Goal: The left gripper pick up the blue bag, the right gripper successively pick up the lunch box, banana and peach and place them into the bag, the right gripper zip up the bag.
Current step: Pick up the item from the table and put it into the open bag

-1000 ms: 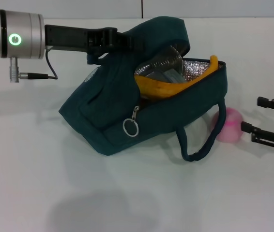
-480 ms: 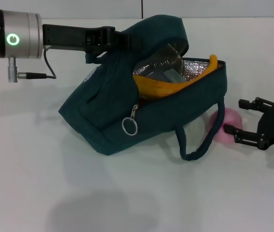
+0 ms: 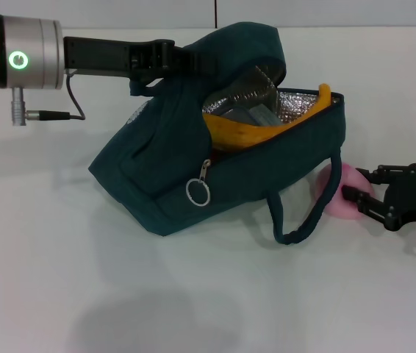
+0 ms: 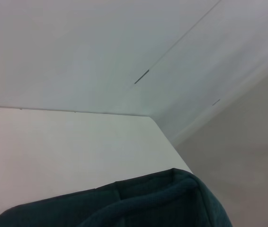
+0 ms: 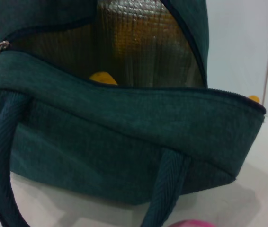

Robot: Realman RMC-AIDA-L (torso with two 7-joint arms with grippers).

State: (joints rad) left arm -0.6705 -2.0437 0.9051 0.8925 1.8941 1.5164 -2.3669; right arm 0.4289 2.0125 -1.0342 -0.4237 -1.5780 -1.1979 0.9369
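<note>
A plain white, smooth-topped bench [image 3: 83, 279] fills most of the head view and carries soft grey shadows. Behind it stands a pale wall [image 3: 120, 11], split by a thin dark vertical seam [image 3: 216, 13]. In the left wrist view the bench's far edge [image 4: 77, 112] meets that wall, where short dark seam marks [image 4: 141, 76] show.

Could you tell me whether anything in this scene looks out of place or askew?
The blue bag sits tilted, its lid held up by the left gripper, and the banana pokes out over the open rim instead of lying fully inside. The peach lies on the table half hidden behind the bag's handle, at the right gripper's open jaws.
</note>
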